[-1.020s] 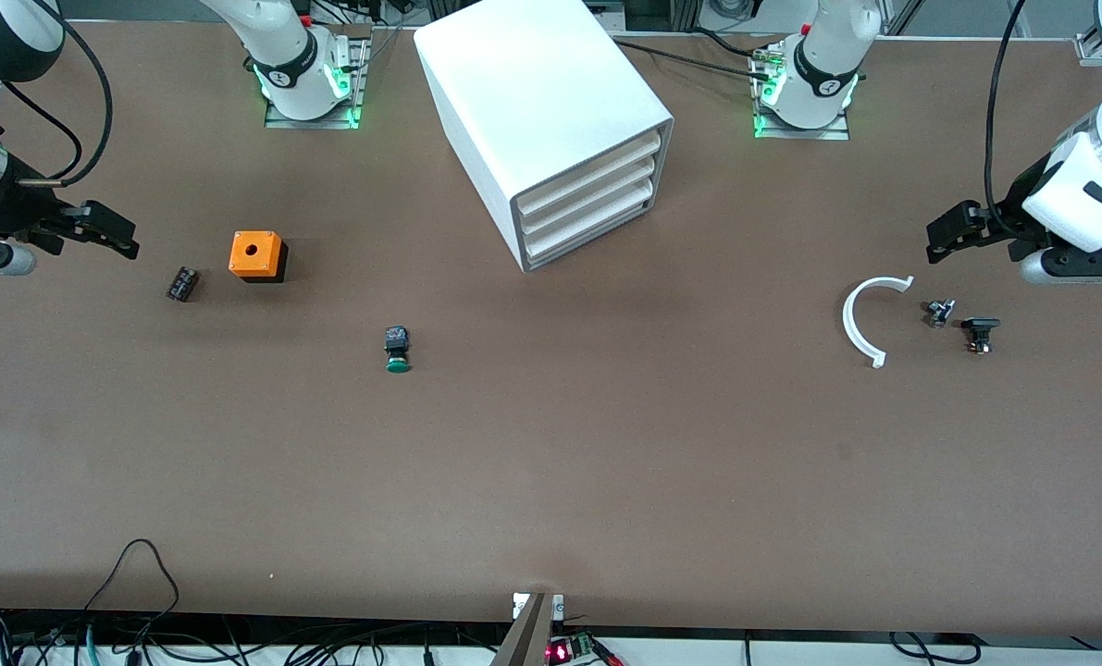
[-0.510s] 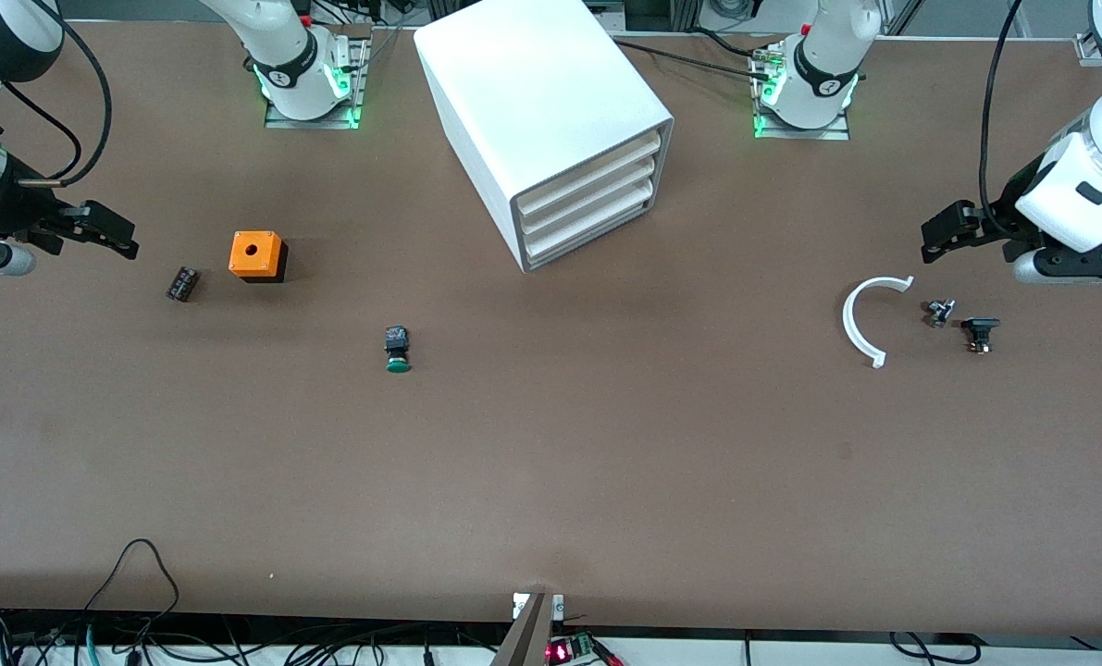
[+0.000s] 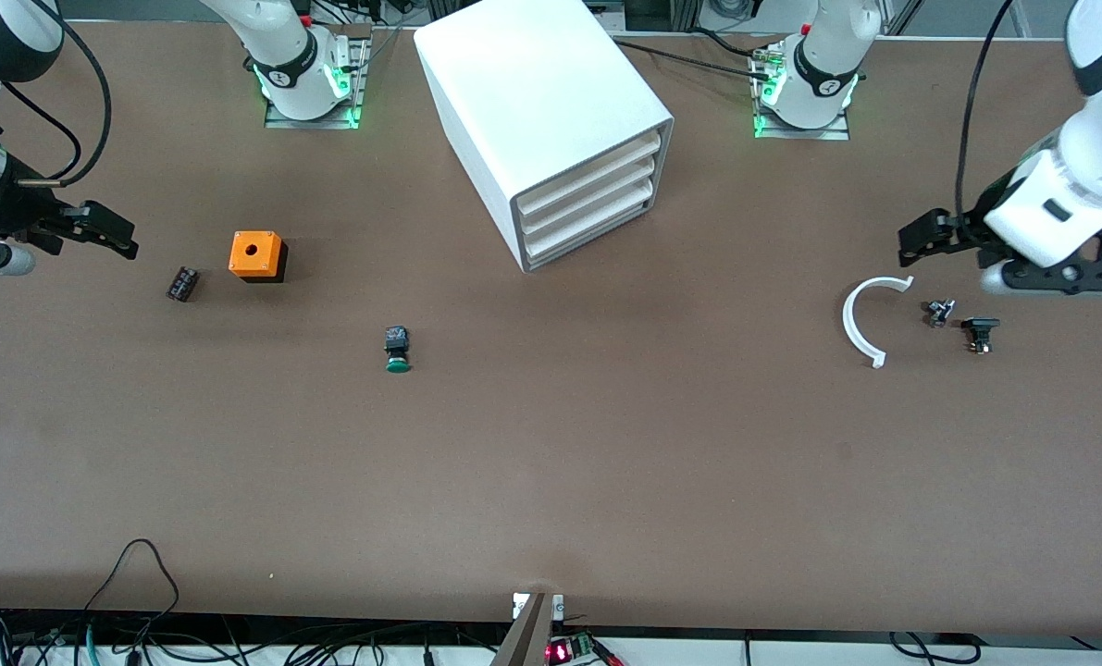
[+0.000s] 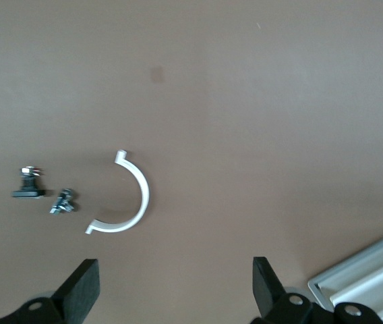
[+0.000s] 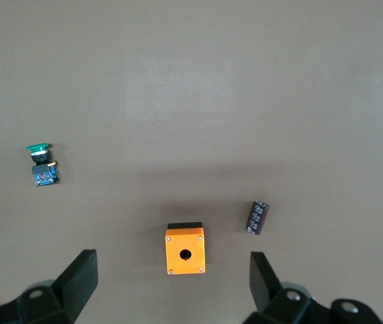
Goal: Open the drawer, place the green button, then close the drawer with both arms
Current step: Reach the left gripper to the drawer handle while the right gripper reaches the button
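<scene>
The white cabinet [image 3: 551, 111] stands between the arm bases, and its lowest drawer [image 3: 588, 237] is shut like the two above it. The green-capped button [image 3: 397, 351] lies on its side on the table, nearer to the front camera than the cabinet; it also shows in the right wrist view [image 5: 40, 164]. My left gripper [image 3: 919, 239] is open and empty in the air over the left arm's end of the table [image 4: 173, 283], near a white half ring. My right gripper [image 3: 111, 231] is open and empty over the right arm's end [image 5: 171, 270], close to the orange cube.
An orange cube with a hole [image 3: 256, 255] [image 5: 185, 250] and a small black cylinder [image 3: 181, 283] [image 5: 257, 217] lie at the right arm's end. A white half ring [image 3: 860, 319] [image 4: 127, 202] and two small dark parts [image 3: 939, 312] [image 3: 979, 333] lie at the left arm's end.
My left gripper has moved a little toward the cabinet, over the half ring's end of the table. The right arm and all objects have not moved.
</scene>
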